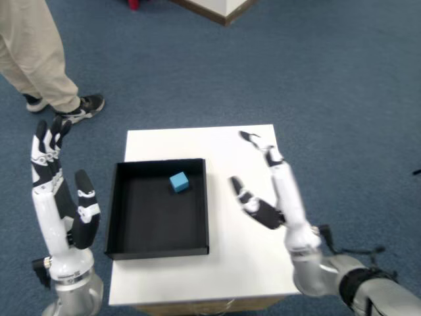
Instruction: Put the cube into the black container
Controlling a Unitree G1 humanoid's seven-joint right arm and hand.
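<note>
The little blue cube (pixel 179 182) sits in the far part of the black container (pixel 158 247) on the white desk (pixel 243 260), looks light, stiff and easy to pinch by two opposite flat faces, while the right hand (pixel 273 197) hangs empty, fingers spread wide, off to the container's right

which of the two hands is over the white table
The right hand, open with fingers spread, hangs over the white table beside the black container. The left hand is raised off the table's left edge, over carpet.
</note>
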